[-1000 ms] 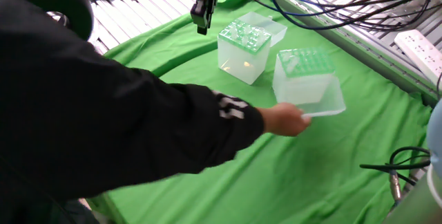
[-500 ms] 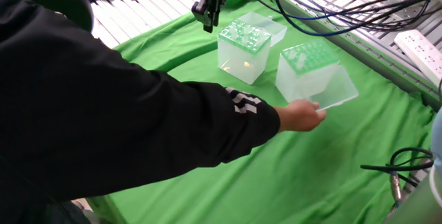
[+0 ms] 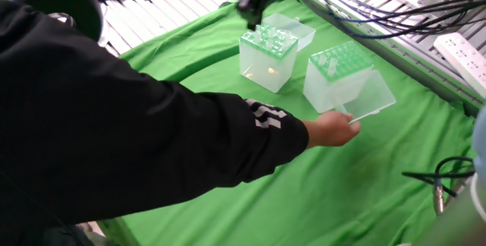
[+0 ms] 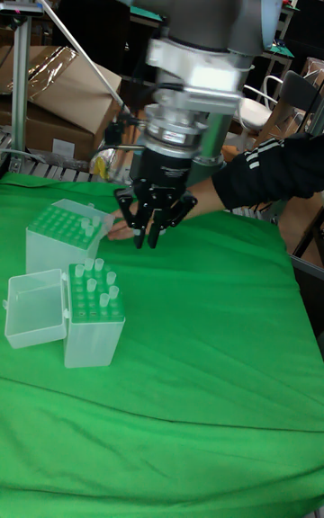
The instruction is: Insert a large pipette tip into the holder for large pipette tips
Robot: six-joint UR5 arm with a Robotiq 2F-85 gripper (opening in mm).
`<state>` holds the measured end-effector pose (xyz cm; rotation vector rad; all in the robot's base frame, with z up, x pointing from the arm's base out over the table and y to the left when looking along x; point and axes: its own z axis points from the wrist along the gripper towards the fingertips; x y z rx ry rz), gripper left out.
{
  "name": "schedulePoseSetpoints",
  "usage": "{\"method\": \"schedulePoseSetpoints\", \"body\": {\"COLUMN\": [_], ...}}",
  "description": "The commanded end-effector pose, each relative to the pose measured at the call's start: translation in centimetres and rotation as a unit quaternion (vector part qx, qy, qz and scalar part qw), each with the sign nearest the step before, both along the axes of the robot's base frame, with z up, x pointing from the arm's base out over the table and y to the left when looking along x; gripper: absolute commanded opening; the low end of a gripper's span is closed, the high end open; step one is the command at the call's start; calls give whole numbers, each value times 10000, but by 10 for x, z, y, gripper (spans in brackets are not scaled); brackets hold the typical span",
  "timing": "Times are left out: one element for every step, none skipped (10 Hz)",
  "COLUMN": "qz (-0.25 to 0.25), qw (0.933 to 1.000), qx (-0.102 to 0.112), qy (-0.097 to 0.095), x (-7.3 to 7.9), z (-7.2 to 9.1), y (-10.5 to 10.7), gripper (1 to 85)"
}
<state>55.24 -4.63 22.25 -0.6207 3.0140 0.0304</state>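
Shifted right, the gripper (image 3: 253,4) is now a blur above the tip-filled box (image 3: 267,56) at upper centre. The holder for large pipette tips (image 3: 339,75) sits right of that box, with a person's hand (image 3: 330,130) at its clear lid (image 3: 370,98). In the tall view, the gripper (image 4: 149,235) hangs centre-left, just right of the holder for large pipette tips (image 4: 54,232) (fingers look close together, can't tell if pinching anything).

Green-topped holder (image 3: 342,79) upright on cloth, lid open.
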Motion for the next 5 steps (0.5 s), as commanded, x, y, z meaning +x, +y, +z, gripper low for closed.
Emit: {"method": "schedulePoseSetpoints", "body": {"qz": [409, 275, 96, 4, -33], "qw": [9988, 9993, 9999, 10000, 9997], "qx": [219, 246, 79, 77, 240], "qy": [140, 69, 42, 45, 47], "x": [-12, -8, -6, -6, -6], "z": [6, 5, 5, 5, 5], "y": [-42, -40, -49, -50, -41], "gripper": [280, 290, 303, 287, 297]}}
